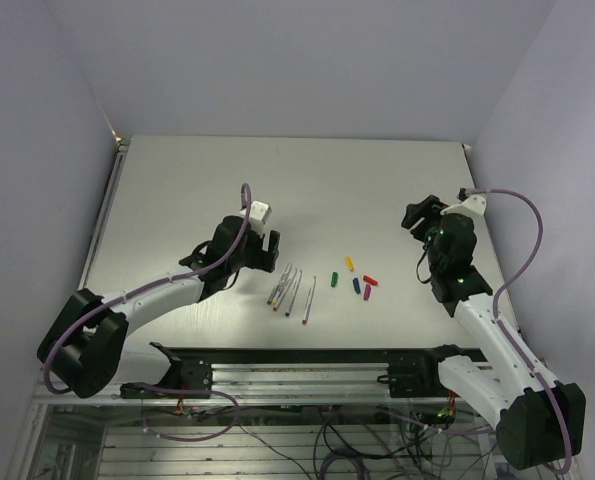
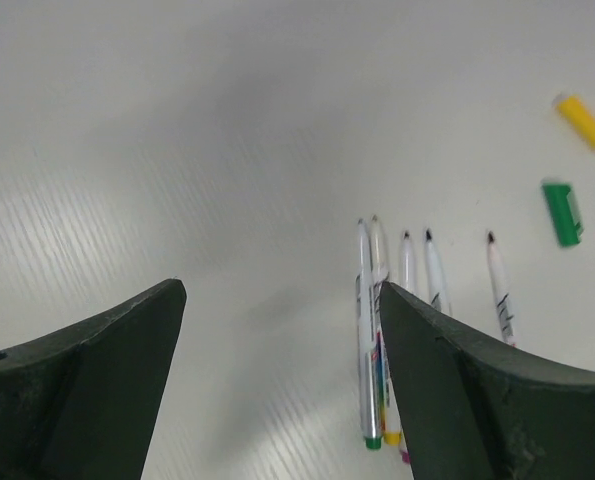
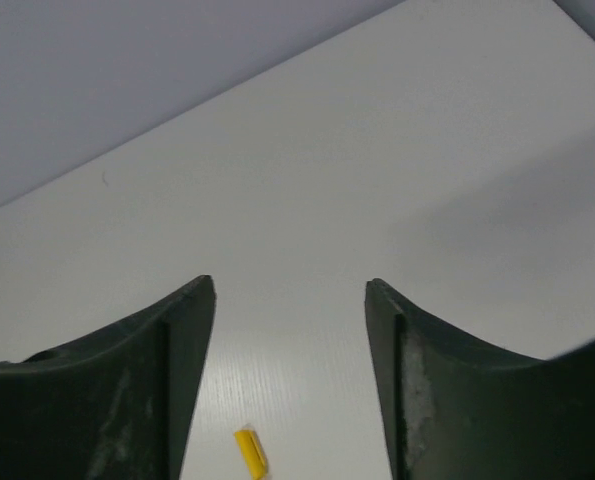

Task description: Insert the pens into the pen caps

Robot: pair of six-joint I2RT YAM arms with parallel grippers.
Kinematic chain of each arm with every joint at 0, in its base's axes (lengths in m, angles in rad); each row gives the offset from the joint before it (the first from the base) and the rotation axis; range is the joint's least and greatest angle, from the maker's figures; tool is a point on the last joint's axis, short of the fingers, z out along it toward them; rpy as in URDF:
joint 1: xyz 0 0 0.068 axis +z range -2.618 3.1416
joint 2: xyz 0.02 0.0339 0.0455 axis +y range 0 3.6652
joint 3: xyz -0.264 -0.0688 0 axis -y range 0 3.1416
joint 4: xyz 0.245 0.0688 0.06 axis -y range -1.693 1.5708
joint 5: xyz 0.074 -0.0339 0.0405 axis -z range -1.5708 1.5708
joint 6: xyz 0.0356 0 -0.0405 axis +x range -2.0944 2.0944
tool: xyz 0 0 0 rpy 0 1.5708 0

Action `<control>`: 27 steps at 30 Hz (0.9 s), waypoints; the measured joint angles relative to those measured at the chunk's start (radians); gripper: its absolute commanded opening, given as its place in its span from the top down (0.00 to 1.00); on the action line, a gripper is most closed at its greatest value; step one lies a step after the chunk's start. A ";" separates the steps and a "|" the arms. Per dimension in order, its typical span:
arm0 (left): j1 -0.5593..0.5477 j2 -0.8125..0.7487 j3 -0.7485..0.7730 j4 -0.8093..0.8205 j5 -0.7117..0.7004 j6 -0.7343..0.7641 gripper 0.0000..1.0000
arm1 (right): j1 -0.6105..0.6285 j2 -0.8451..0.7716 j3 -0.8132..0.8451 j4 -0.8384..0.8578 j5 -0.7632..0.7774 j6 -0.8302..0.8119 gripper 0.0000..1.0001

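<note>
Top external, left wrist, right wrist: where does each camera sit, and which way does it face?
Top external: above and behind the arms, looking down on the table; both arms, pens and caps show.
Left wrist: above the open left gripper, aimed down at the pens and green cap.
Right wrist: above the open right gripper, aimed across the table toward the far wall.
Shared: all three see the yellow cap.

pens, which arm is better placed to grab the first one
Left. The left hand, open, hangs right beside the pens; the right hand sits farther off, past the pen caps.
</note>
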 measured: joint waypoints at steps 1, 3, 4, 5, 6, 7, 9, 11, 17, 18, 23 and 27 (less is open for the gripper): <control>-0.004 0.010 0.000 -0.018 0.001 -0.004 0.11 | 0.000 0.000 -0.002 -0.003 -0.003 0.001 0.50; -0.013 0.029 0.002 -0.056 0.001 -0.016 0.12 | 0.000 0.000 -0.010 -0.008 -0.009 0.004 0.54; -0.023 0.038 0.002 -0.074 0.001 -0.019 0.12 | 0.000 0.000 -0.021 -0.009 -0.014 0.007 0.55; -0.034 0.045 0.002 -0.091 0.002 -0.024 0.12 | 0.000 0.000 -0.029 -0.010 -0.014 0.010 0.55; -0.043 0.049 0.003 -0.102 0.003 -0.027 0.12 | 0.000 0.000 -0.037 -0.011 -0.014 0.013 0.55; -0.054 0.051 0.003 -0.113 0.004 -0.031 0.12 | 0.000 0.001 -0.044 -0.013 -0.013 0.017 0.55; -0.070 0.051 0.002 -0.120 0.007 -0.040 0.14 | 0.000 0.005 -0.054 -0.016 -0.012 0.022 0.55; -0.080 0.051 0.002 -0.120 0.012 -0.049 0.16 | 0.000 0.011 -0.056 -0.021 -0.008 0.026 0.55; -0.093 0.063 -0.002 -0.118 0.014 -0.072 0.20 | 0.000 0.018 -0.059 -0.019 -0.003 0.040 0.53; -0.095 0.071 -0.002 -0.118 0.014 -0.072 0.21 | 0.000 0.019 -0.063 -0.019 -0.003 0.043 0.53; -0.110 0.126 -0.002 -0.119 0.010 -0.075 0.26 | 0.000 0.023 -0.083 -0.021 -0.006 0.056 0.52; -0.119 0.150 -0.002 -0.119 -0.001 -0.075 0.28 | 0.000 0.027 -0.086 -0.021 -0.005 0.066 0.52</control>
